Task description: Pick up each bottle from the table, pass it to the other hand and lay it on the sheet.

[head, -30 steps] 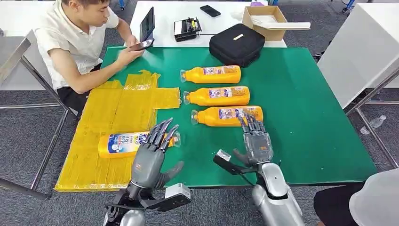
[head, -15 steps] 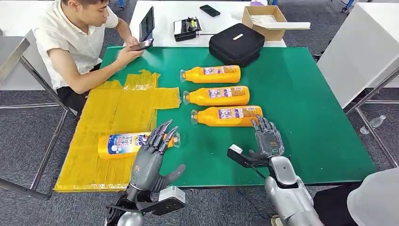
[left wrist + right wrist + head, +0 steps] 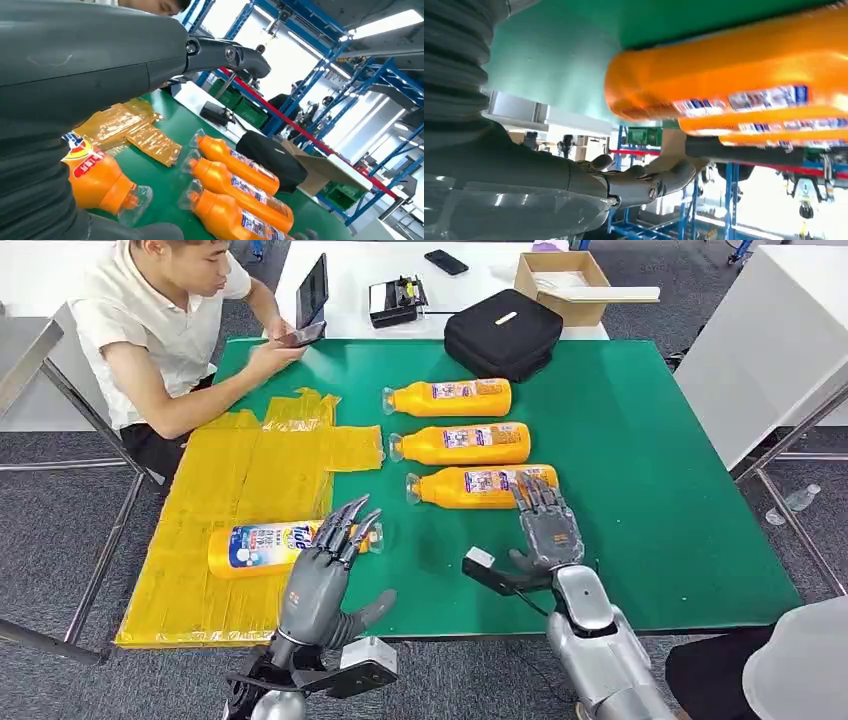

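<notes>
bottles of orange plastic with clear caps and blue-and-white labels are what this job moves, and four lie on their sides in the head view. starting at the fingers: the right hand [image 3: 548, 530] has its dark fingers [image 3: 530, 492] spread apart and stretched forward, their tips over the base end of the nearest orange bottle [image 3: 482, 487]; whether they touch it or only hover above it i cannot tell. nothing is pinched or wrapped. the right wrist view shows that same bottle's rounded base [image 3: 734, 75] close up, with the two others behind it. the left hand [image 3: 325, 565] is also empty, fingers [image 3: 345, 520] apart and pointing forward over the neck end of the orange bottle with the large blue label [image 3: 270, 545], which lies on the yellow crinkled plastic sheet [image 3: 230, 490]; the hand does not appear to grip it.

outward from there, the middle bottle [image 3: 460, 443] and the far bottle [image 3: 447, 398] lie in a row on the green table mat [image 3: 650, 460], close to the sheet. a person [image 3: 160, 330] sits at the far left corner holding a phone, and a black zip case [image 3: 503, 335] rests at the table's far edge.

as a judgement: one bottle looks delivered, three are left, and the right hand seems set to take the nearest one, with pickup, handover and laying down all yet to do.
</notes>
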`<action>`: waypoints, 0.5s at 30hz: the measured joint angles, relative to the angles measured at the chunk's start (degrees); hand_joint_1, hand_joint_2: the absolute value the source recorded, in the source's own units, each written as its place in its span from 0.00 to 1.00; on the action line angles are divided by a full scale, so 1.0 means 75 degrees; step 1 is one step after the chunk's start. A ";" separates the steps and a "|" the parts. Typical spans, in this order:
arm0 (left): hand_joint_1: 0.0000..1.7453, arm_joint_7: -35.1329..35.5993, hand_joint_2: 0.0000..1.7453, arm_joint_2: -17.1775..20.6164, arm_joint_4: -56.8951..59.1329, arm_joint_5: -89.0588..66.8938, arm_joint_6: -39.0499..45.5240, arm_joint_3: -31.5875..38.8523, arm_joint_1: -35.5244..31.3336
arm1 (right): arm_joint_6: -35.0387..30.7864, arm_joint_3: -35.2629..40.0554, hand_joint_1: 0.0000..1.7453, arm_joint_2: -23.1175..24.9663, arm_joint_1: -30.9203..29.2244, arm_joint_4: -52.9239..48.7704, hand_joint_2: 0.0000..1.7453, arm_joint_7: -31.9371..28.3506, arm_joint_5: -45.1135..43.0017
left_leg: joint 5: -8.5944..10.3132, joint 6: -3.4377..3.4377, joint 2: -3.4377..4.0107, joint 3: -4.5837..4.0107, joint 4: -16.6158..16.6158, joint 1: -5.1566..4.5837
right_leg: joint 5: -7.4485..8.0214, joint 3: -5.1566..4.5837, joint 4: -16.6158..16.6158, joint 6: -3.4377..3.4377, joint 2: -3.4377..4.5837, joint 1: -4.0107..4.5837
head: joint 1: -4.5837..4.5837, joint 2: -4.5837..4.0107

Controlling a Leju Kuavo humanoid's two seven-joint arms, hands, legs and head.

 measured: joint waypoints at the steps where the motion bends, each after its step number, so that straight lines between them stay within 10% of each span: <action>1: 0.00 0.0006 1.00 0.0000 0.0000 0.0059 -0.0061 0.0000 0.0001 | -0.0114 0.0003 0.00 0.0009 0.0059 -0.0122 1.00 -0.0023 -0.0050 | 0.0000 0.0000 -0.0001 -0.0001 0.0000 0.0000 | 0.0000 0.0000 0.0000 0.0000 -0.0001 0.0000 | 0.0003 0.0000; 15: 0.00 -0.0411 1.00 -0.0178 -0.0116 0.3483 -0.1181 0.0819 0.0232 | -0.0712 -0.0705 0.00 0.1112 0.1573 -0.2860 1.00 -0.2167 -0.2711 | -0.0001 -0.0001 0.0002 -0.0001 -0.0002 0.0005 | -0.0003 -0.0009 0.0000 -0.0004 0.0000 0.0003 | 0.0003 0.0000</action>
